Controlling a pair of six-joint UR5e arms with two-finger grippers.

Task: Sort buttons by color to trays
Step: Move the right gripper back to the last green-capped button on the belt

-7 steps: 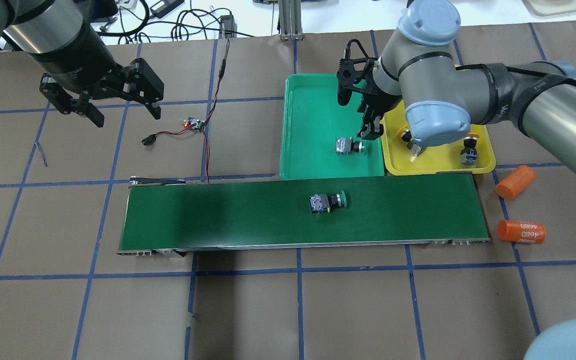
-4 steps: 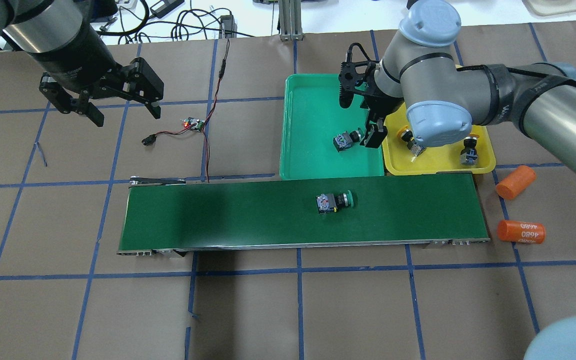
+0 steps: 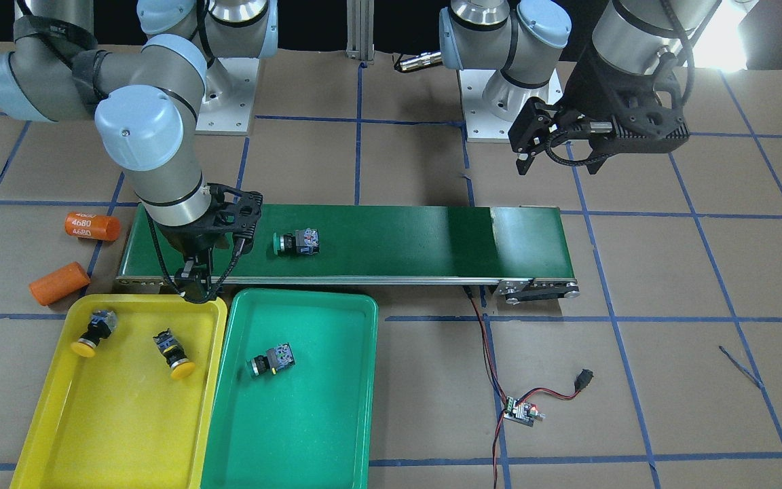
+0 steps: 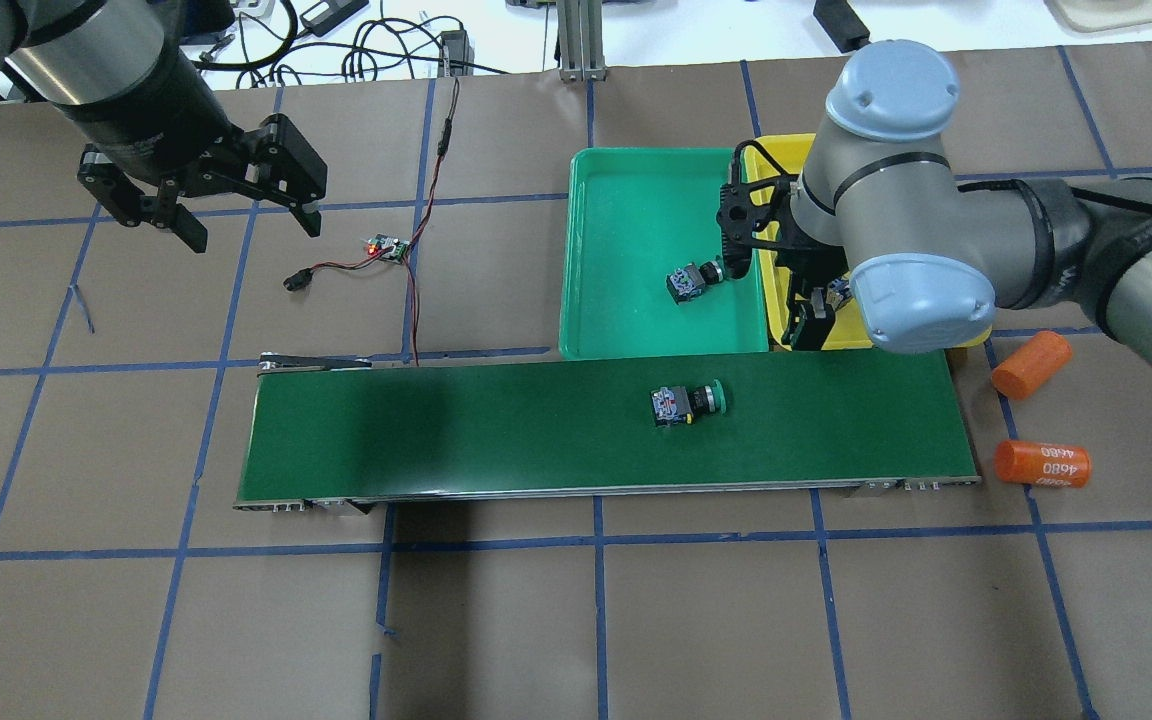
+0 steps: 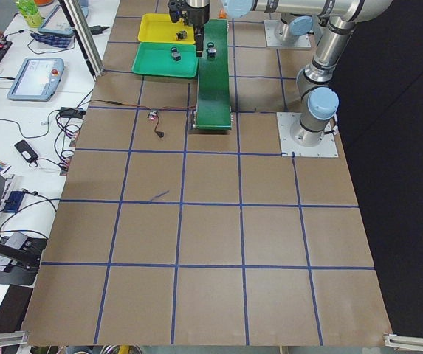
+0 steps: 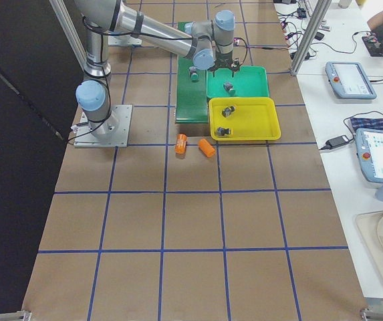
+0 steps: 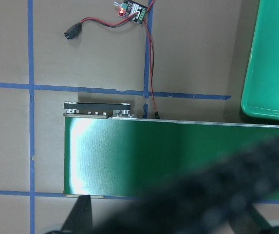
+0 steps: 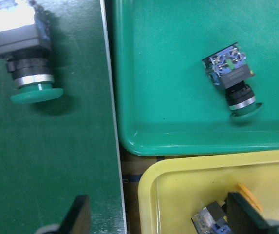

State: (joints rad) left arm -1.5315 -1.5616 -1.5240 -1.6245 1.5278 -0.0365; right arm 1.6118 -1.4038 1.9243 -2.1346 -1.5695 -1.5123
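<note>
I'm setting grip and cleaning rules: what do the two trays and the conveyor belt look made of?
The green tray and the yellow tray: likely moulded plastic, smooth, slightly glossy, with rounded rims. The conveyor belt: seemingly a rubbery or PVC sheet, satin, with a soft glare patch. Its side rail looks like bare silvery metal.

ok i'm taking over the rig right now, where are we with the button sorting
Left tool: open, empty, hovering over the table away from the belt and trays.
Right tool: open, empty, above the edge where the conveyor belt meets the yellow tray.
Done: both yellow buttons lie in the yellow tray; one green button lies in the green tray.
Left: the last green button lies on its side on the belt and needs to go in the green tray.
</note>
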